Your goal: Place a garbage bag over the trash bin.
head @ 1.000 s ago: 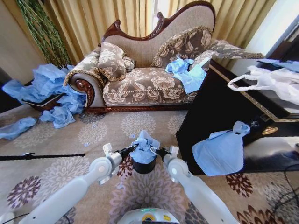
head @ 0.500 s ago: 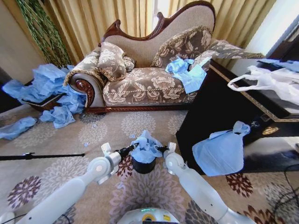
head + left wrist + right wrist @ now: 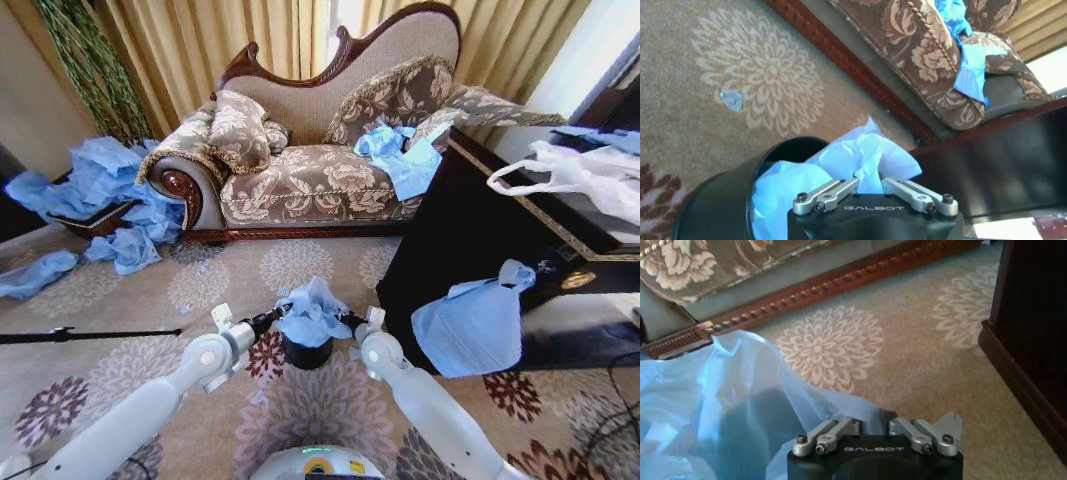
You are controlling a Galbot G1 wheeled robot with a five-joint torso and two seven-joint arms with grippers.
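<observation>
Floral sofa (image 3: pixel 320 150); dark cabinet (image 3: pixel 470 240)

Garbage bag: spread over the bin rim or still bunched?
Bunched. The garbage bag sits crumpled atop the trash bin; bare black rim shows in the left wrist view.

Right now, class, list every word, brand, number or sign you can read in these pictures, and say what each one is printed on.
"GALBOT": on the black body of the left tool, which pinches the garbage bag above the trash bin.
"GALBOT": on the black body of the right tool, at the bag's edge.
The small badge on the robot's base in the head view is too small to read.
No other text shows.
</observation>
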